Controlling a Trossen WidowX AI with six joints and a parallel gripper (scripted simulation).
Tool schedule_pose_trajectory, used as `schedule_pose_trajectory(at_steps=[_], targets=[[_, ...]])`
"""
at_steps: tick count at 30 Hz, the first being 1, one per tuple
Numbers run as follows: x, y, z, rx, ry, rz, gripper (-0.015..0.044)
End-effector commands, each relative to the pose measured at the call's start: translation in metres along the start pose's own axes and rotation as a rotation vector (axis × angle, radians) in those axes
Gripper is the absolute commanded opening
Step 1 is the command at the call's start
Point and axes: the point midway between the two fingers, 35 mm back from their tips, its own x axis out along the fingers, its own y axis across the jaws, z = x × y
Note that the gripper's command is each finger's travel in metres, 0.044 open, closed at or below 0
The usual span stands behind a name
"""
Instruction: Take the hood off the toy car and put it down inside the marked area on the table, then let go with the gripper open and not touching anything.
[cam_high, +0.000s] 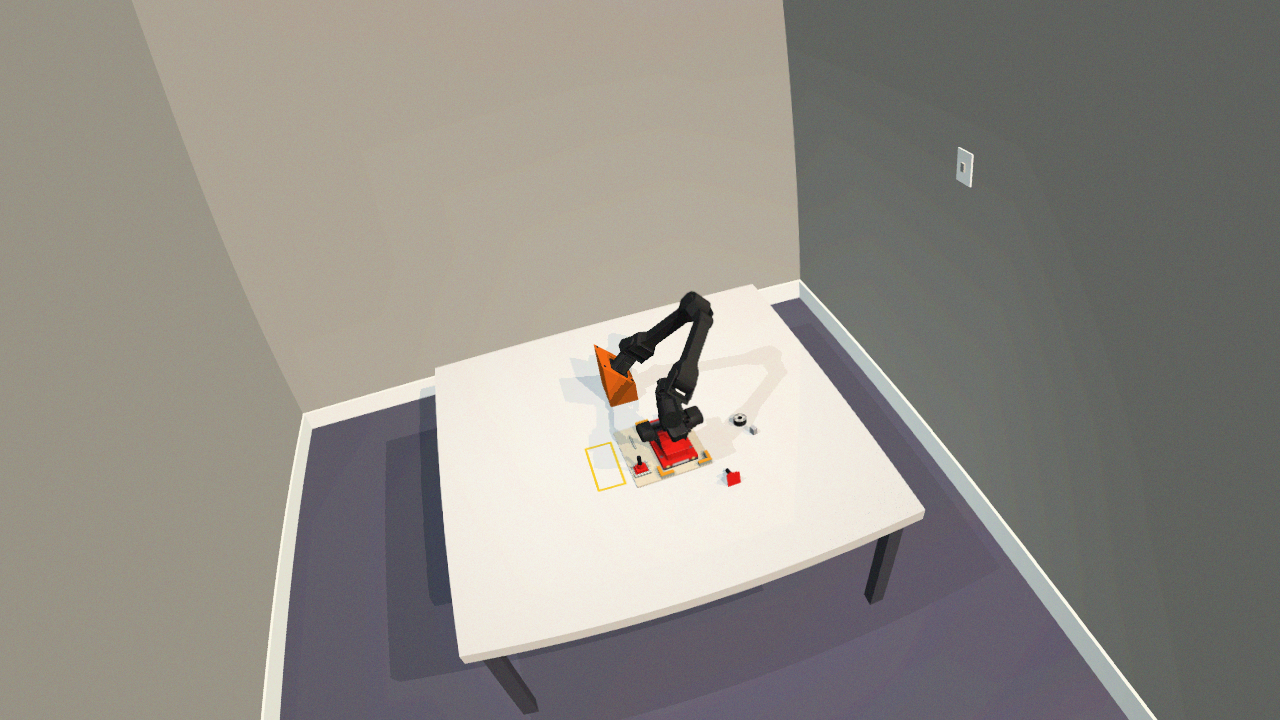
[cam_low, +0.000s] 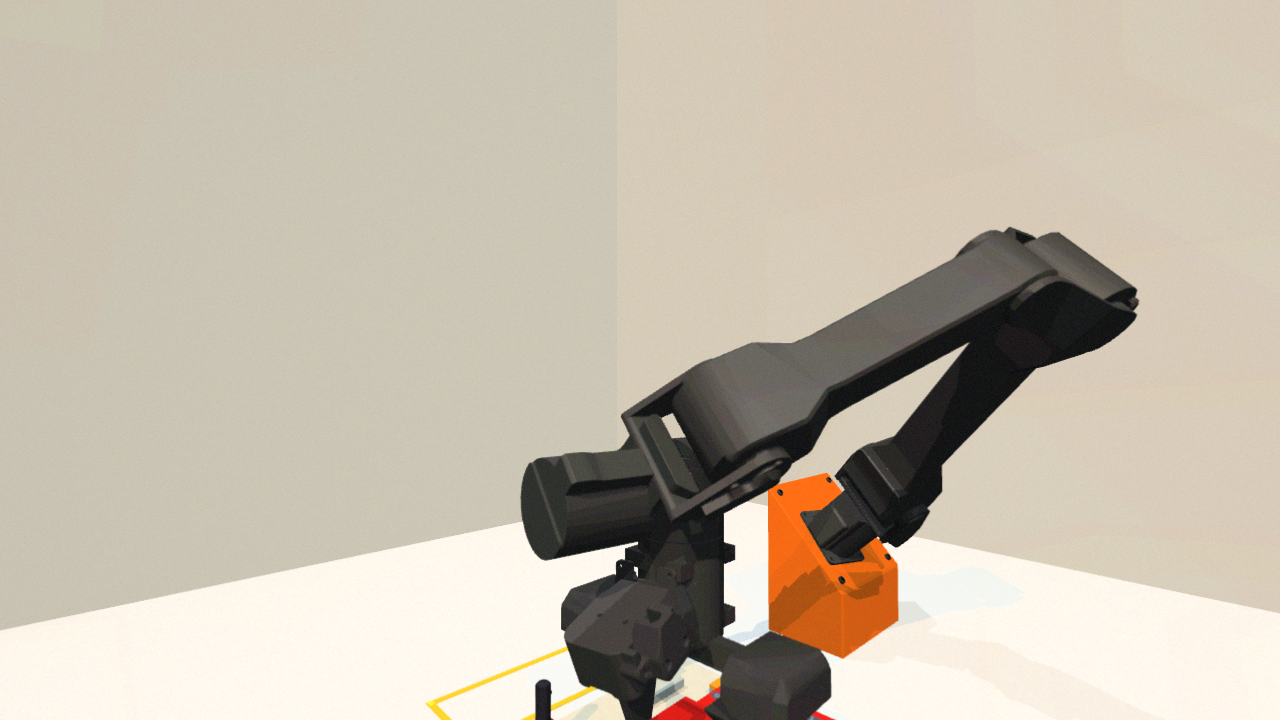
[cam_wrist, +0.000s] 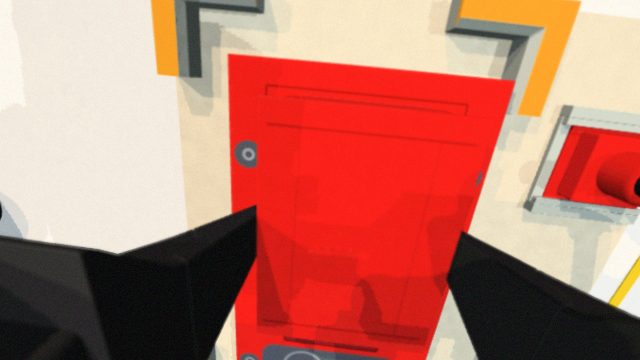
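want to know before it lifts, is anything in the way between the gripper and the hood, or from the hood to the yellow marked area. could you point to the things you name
Nothing visible stands between the gripper (cam_high: 669, 437) (cam_low: 702, 712) (cam_wrist: 354, 245) and hood (cam_high: 673, 446) (cam_wrist: 360, 200). Toward the yellow marked area (cam_high: 592, 469) (cam_low: 501, 674) (cam_wrist: 625, 284), the red block with a black peg (cam_high: 640, 468) (cam_low: 543, 700) (cam_wrist: 616, 172) stands between.
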Motion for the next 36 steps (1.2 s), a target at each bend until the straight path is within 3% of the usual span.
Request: schedule_pose_trajectory(at_steps=[1,12,36], targets=[[0.000,0.000,0.000,-0.001,0.001,-0.002,0.0295],[-0.006,0.000,0.000,-0.001,0.001,-0.002,0.0006],[-0.021,0.000,0.000,0.000,0.000,-0.002,0.0000]])
